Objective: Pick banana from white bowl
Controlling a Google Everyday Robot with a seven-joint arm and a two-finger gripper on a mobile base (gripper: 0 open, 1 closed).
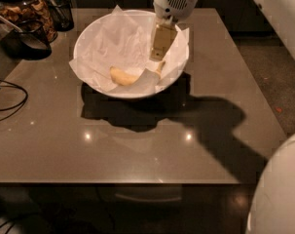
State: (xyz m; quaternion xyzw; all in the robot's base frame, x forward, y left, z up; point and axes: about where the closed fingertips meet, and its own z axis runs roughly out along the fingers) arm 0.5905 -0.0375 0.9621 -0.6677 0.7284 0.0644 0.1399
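Gripper (pixel 158 57) hangs over the white bowl (pixel 137 93), right of its centre; jaws' state cannot be told. Banana (pixel 123 77) lies inside the bowl, front-centre, on crumpled paper (pixel 113 38).

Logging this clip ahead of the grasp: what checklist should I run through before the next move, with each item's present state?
1. Banana in the white bowl: ok, at its front, on the paper.
2. Banana fully exposed: not ok, a paper fold covers part of it.
3. Claw over the bowl: ok, above its right half.
4. Claw lined up on the banana: cannot tell.
5. Glass jar apart from the bowl: ok, off to the back left.
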